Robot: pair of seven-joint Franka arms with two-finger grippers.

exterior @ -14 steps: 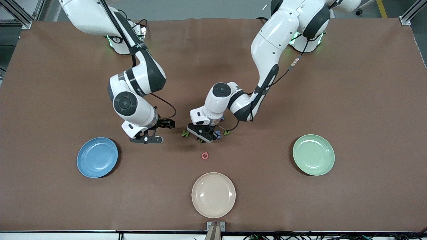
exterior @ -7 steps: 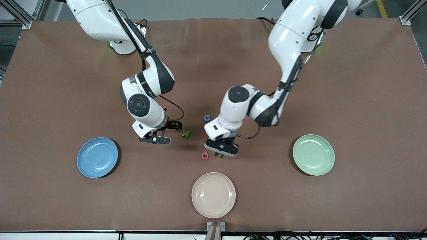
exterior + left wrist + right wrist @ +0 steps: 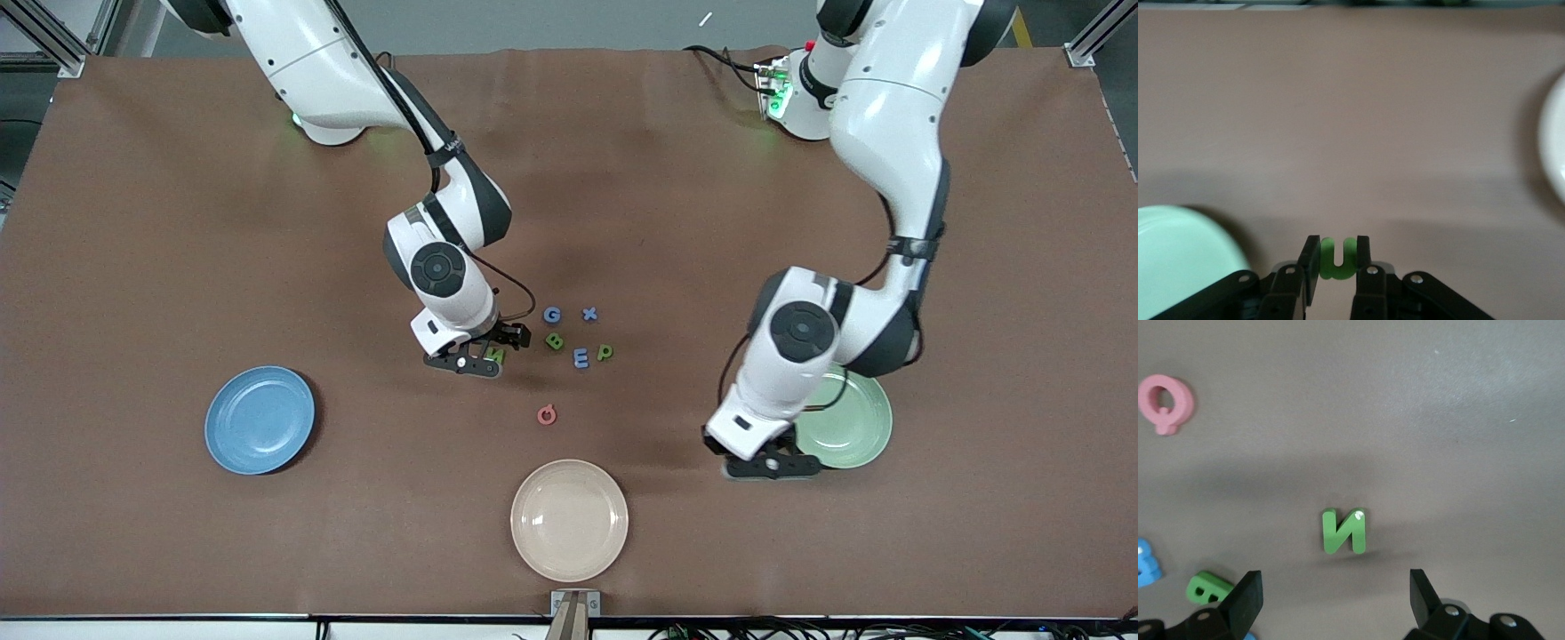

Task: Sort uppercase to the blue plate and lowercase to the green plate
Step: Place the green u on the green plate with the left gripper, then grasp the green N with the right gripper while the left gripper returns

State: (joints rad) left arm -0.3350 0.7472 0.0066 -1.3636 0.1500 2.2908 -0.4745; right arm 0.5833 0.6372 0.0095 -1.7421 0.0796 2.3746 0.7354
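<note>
My left gripper (image 3: pixel 772 452) is shut on the small green n (image 3: pixel 1337 264) and holds it over the table just beside the green plate's (image 3: pixel 861 428) rim; the plate also shows in the left wrist view (image 3: pixel 1178 263). My right gripper (image 3: pixel 500 347) is open and low over the green N (image 3: pixel 1344 531), which lies just ahead of its fingertips. On the table beside it lie the green B (image 3: pixel 555 341), blue G (image 3: pixel 552 315), blue x (image 3: pixel 589 313), blue E (image 3: pixel 581 357) and green p (image 3: pixel 605 352). The pink Q (image 3: pixel 547 414) lies nearer the camera. The blue plate (image 3: pixel 260 420) is empty.
An empty beige plate (image 3: pixel 569 520) sits near the table's front edge, nearer the camera than the pink Q. The left arm's forearm covers part of the green plate. Brown tabletop surrounds the plates.
My left gripper has left the letter cluster with the green n and swung to the green plate's rim. My right gripper has moved from beside the green N to low over it.
</note>
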